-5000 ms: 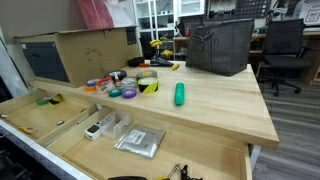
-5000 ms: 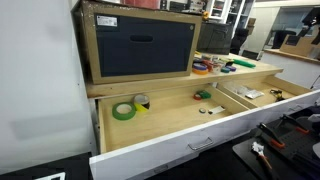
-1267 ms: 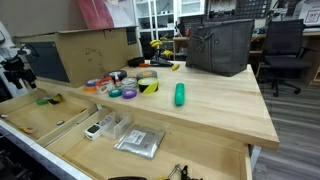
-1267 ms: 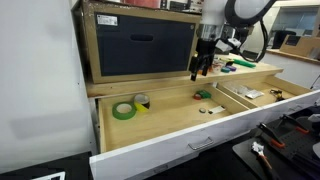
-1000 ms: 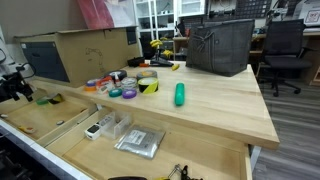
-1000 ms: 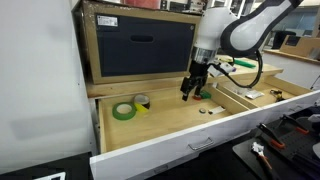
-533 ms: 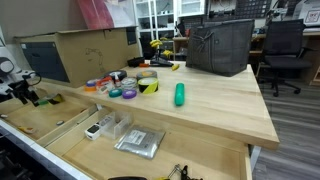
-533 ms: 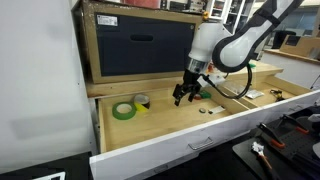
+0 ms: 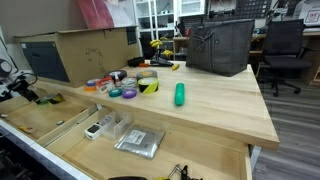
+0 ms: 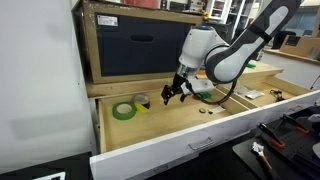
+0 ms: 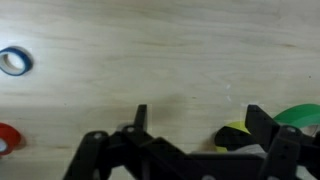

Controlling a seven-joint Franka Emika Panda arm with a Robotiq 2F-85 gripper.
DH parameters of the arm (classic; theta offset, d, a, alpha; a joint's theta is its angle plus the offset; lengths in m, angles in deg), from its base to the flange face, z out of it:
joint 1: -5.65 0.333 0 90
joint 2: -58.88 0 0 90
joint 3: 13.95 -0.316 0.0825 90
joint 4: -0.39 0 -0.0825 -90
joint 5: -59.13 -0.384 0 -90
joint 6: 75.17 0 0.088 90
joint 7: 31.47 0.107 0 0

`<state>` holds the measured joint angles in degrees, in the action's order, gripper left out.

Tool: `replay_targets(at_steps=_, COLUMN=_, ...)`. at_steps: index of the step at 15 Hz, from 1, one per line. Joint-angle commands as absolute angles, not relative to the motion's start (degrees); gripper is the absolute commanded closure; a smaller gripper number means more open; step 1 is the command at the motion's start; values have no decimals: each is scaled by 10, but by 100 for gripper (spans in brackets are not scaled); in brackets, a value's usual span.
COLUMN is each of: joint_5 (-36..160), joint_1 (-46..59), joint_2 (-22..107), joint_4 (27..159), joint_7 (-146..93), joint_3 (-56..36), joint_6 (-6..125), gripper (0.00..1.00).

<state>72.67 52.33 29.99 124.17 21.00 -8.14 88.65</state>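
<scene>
My gripper (image 10: 170,95) hangs open above the floor of the open wooden drawer (image 10: 170,125), nothing between its fingers. Just beside it lies a yellow-and-black tape roll (image 10: 141,101), and a green tape roll (image 10: 123,110) lies a little farther off. In the wrist view the gripper (image 11: 200,125) shows two dark fingers (image 11: 140,118) wide apart, with the yellow-and-black roll (image 11: 232,135) partly under the one at the right and the green roll (image 11: 300,115) at the frame's edge. In an exterior view the gripper (image 9: 22,90) sits at the far edge of the picture.
A box with a dark front panel (image 10: 140,45) stands on the tabletop above the drawer. Several tape rolls (image 9: 130,82), a green cylinder (image 9: 180,94) and a dark bag (image 9: 220,45) sit on the table. A plastic pouch (image 9: 138,141) lies in another compartment. Small blue (image 11: 14,61) and red (image 11: 8,140) rings show in the wrist view.
The arm has come down over the drawer and moved sideways toward the yellow-and-black and green tape rolls. The jaws have stayed open.
</scene>
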Motion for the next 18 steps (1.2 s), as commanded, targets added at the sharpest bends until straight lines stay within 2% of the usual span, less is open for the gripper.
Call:
replay_targets(at_steps=1, joint_5=730, joint_1=603, joint_2=258, joint_4=1208, joint_7=327, joint_3=-18, joint_6=910, gripper=0)
replay_targets(at_steps=10, joint_5=725, joint_1=757, joint_2=202, joint_4=1181, joint_7=504, joint_3=137, joint_6=939, gripper=0)
replay_targets(at_steps=18, joint_5=683, joint_1=756, joint_2=158, joint_4=1150, joint_7=532, joint_3=148, joint_6=930, gripper=0)
